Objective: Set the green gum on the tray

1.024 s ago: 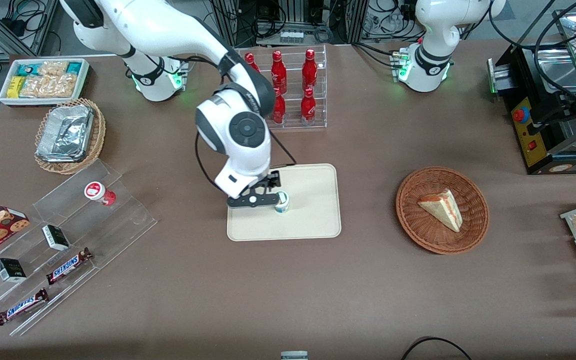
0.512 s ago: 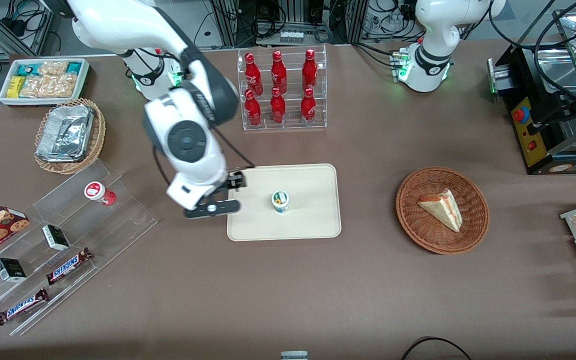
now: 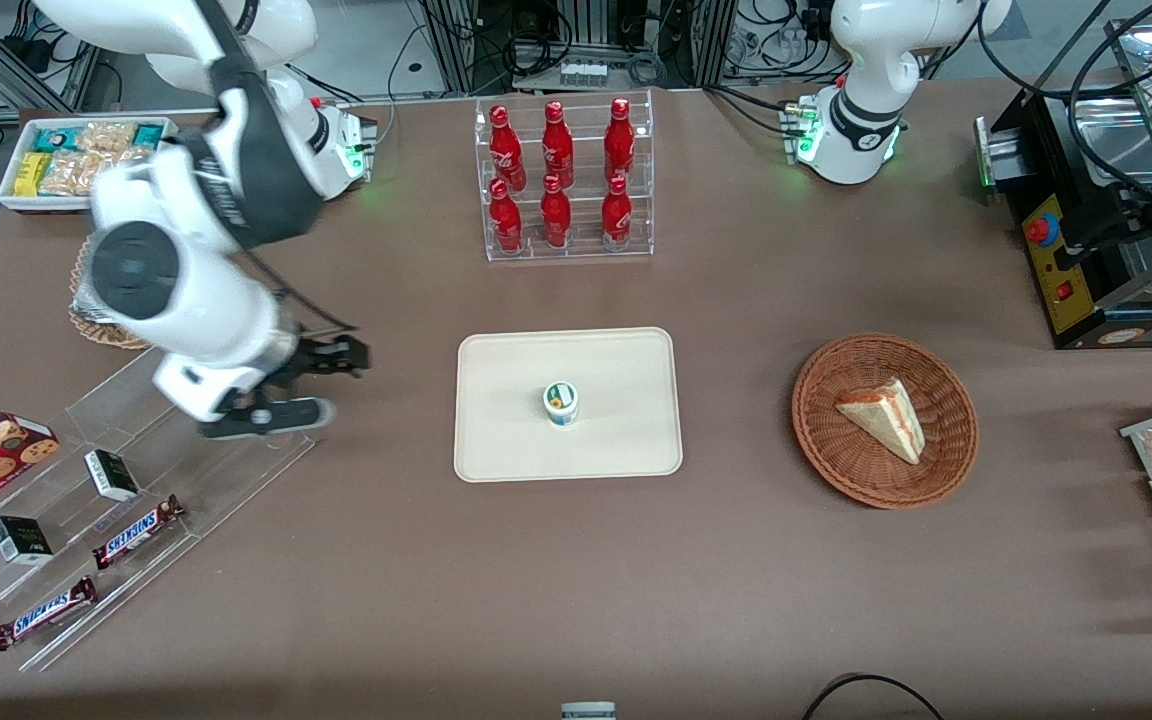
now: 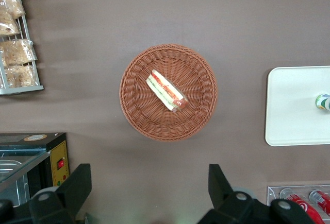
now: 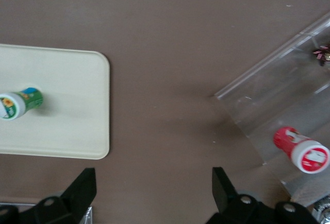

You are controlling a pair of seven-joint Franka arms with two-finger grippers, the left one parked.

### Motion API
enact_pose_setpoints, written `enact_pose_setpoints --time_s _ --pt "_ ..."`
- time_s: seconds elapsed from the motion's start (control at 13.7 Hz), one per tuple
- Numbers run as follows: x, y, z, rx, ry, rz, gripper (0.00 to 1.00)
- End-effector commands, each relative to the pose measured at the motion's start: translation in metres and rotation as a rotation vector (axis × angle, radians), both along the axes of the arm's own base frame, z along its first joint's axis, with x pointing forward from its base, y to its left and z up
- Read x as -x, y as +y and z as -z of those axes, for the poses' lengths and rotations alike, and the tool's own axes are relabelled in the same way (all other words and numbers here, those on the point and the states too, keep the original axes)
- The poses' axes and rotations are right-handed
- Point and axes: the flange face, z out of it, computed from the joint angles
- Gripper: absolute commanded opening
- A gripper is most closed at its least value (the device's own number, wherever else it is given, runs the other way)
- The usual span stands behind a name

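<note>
1. Green gum [image 3: 561, 403] stands upright on the tray [image 3: 626, 440], near the tray's centre, in the middle of the front frame. Nothing touches it. The left wrist view catches it too [image 4: 323, 101], at the right edge of that frame, on the tray [image 4: 294, 110].

2. Change over the last second: the gripper [image 3: 308, 385] was open around the bottle on the tray; half a second ago it had drawn back to the tray's edge; now it sits left of centre in the front frame, over the clear acrylic display stand [image 3: 236, 450], well apart from the tray.

3. Gripper state: fingers spread wide, nothing between them. The right wrist view looks down between them at bare tabletop, with the tray [image 5: 77, 131] and gum [image 5: 20, 103] to one side.

4. The same view shows the red-lidded bottle [image 5: 301, 151] standing on the stand. It is hidden by the arm in the front frame.

5. Bottle did not tip or slide as the gripper drew away: same spot on the tray in all three front frames.

6. Reading: placement looks complete. Gum on tray, free of the gripper, arm pulling away toward its own end of the table. What remains is likely only the retreat.

7. Risk, as judged: low. The arm is away from the bottle, so a knock seems unlikely.
</note>
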Motion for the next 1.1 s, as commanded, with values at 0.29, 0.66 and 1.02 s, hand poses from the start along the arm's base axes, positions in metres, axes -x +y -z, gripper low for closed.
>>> enact_pose_setpoints --time_s 0.29,0.66,1.02 --pt "0.023 -0.127 -0.036 -0.042 -0.024 0.065 1.00" --pt "0.056 -0.168 -0.074 -0.020 0.013 0.114 1.00" --pt "0.077 -0.185 -0.096 0.012 0.051 0.104 1.00"
